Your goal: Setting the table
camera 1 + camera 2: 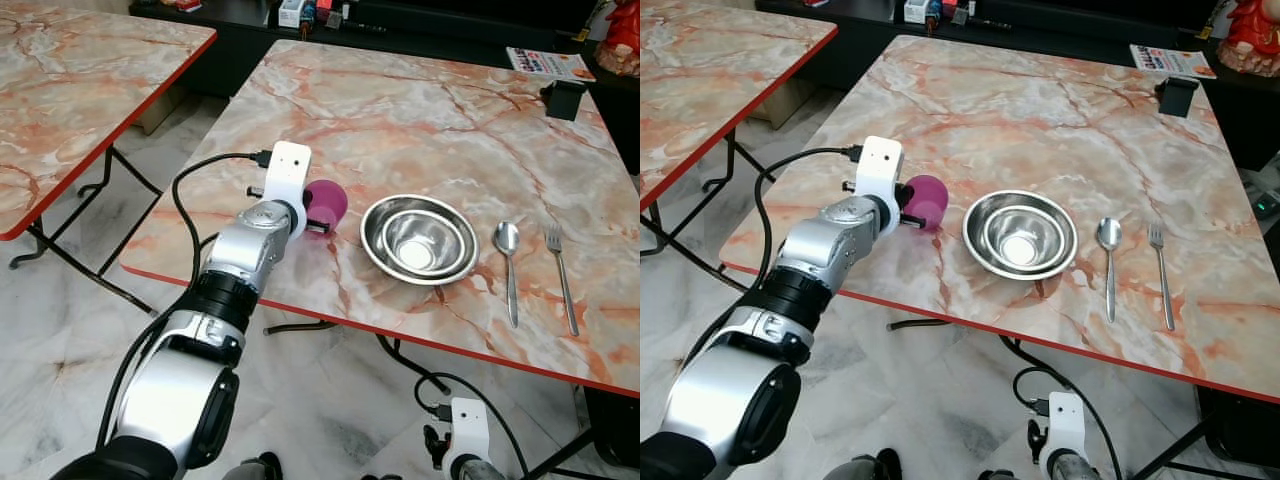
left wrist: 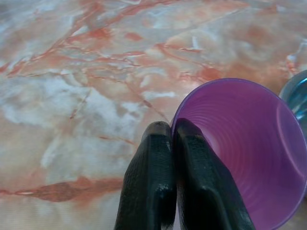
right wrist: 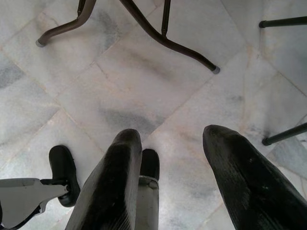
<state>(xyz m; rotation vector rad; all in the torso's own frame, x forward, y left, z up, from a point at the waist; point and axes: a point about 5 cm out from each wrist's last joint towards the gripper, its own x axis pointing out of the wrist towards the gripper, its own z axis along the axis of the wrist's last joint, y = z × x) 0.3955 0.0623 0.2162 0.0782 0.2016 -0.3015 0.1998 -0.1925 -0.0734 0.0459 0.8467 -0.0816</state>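
Observation:
A purple plastic cup (image 1: 328, 203) is at the near left of the marble table (image 1: 400, 110), just left of two nested steel bowls (image 1: 420, 238). My left gripper (image 2: 171, 129) is shut on the cup's rim (image 2: 244, 153), one finger inside and one outside. I cannot tell whether the cup rests on the table or is lifted. A spoon (image 1: 508, 262) and a fork (image 1: 560, 272) lie side by side to the right of the bowls. My right gripper (image 3: 172, 139) hangs open below the table's front edge, over the floor.
A second marble table (image 1: 70, 80) with a red edge stands to the left across a gap of tiled floor. A black object (image 1: 565, 98) and a booklet (image 1: 548, 63) sit at the table's far right. Table legs (image 3: 163, 33) and cables (image 1: 420, 370) lie beneath.

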